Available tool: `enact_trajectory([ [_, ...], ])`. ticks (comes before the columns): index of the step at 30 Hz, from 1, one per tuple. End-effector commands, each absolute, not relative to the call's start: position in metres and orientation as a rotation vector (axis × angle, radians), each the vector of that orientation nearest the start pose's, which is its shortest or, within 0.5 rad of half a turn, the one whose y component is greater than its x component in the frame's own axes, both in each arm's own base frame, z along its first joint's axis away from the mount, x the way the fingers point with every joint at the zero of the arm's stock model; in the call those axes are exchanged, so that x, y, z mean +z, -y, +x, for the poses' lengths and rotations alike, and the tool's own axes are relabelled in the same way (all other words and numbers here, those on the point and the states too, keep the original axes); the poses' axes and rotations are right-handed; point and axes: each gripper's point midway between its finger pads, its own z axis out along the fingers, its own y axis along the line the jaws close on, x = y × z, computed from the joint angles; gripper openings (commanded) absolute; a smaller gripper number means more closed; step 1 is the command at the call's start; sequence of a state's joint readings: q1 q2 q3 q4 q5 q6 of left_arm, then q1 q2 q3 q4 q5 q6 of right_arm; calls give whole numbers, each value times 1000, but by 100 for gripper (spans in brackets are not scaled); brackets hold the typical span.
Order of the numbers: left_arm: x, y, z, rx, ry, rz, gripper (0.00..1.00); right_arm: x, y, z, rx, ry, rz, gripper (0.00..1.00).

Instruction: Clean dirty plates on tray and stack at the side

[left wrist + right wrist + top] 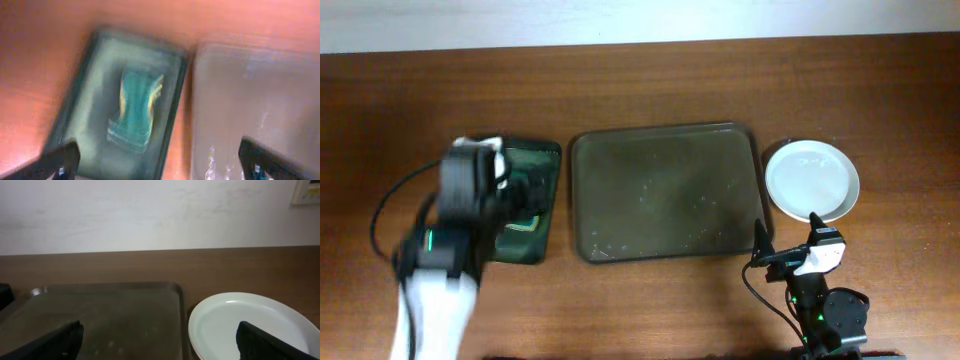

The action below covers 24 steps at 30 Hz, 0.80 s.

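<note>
At table ctr, what's in shot? — desk

Large tray (620,160), specks and droplets across its surface. White plates (812,180) sit stacked on the wood just off its right edge (count unclear). — photog

And the arms? — desk

L gripper (159,160) hangs over a small dark tray (548,160) left of the big one, fingers spread wide, gripping nothing. A teal-and-yellow sponge (136,107) lies in that tray (wrist view blurred). R gripper (165,340) sits low near the large tray's front-right corner, facing tray & plates, also wide apart, nothing held. — photog
</note>
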<state>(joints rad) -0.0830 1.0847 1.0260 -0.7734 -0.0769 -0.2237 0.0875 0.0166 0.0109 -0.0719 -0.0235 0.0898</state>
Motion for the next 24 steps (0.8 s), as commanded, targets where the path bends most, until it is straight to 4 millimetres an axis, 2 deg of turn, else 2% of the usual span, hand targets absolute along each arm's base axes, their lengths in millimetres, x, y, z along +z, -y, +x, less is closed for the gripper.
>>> enact_trajectory([
  [1,233,8,280,-84,-2084,-192,99,154,-24,245,144,-1658,-13,98],
  [5,233,3,251,-136,-1699,-188,99,154,-24,245,143,-1658,-13,98],
  [9,226,-4,234,-136,-1544,-201,99,154,-24,245,143,-1658,-13,98],
  [10,223,-6,233,-131,-1524,-206,99,154,-24,245,143,-1658,-13,98],
  [12,204,-6,239,-126,-1541,-210,99,154,-24,245,144,-1658,-13,98],
  [14,175,-5,247,-129,-1555,-210,99,154,-24,245,144,-1658,-13,99],
  [15,160,-8,246,-108,-1621,-223,100,154,-24,245,144,-1658,-13,98],
  [24,160,-8,246,-108,-1623,-222,99,154,-24,245,144,-1658,-13,98],
])
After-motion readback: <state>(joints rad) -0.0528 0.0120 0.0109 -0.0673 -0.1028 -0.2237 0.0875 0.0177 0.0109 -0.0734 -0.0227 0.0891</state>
